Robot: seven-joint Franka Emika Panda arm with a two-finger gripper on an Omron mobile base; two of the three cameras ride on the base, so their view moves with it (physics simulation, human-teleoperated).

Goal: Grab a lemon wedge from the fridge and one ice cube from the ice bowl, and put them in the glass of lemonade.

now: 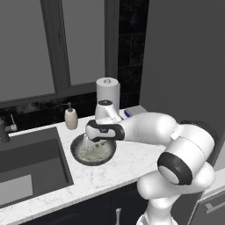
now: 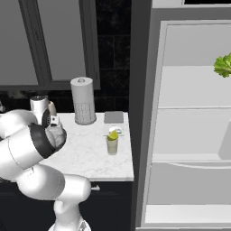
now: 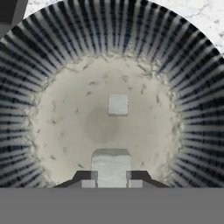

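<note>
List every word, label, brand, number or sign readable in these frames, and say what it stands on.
None can be read. The soap dispenser, paper towel roll, fridge, glass of lemonade and ice bowl show no lettering. A small blue-and-white item behind the arm is too blurred to tell.

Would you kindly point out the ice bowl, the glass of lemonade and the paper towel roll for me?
ice bowl (image 1: 81, 154): left base view, on its dark rim at the left side.
glass of lemonade (image 2: 112, 145): right base view, on the pale liquid in the tumbler's middle.
paper towel roll (image 2: 83, 101): right base view, on its upright side.
</note>
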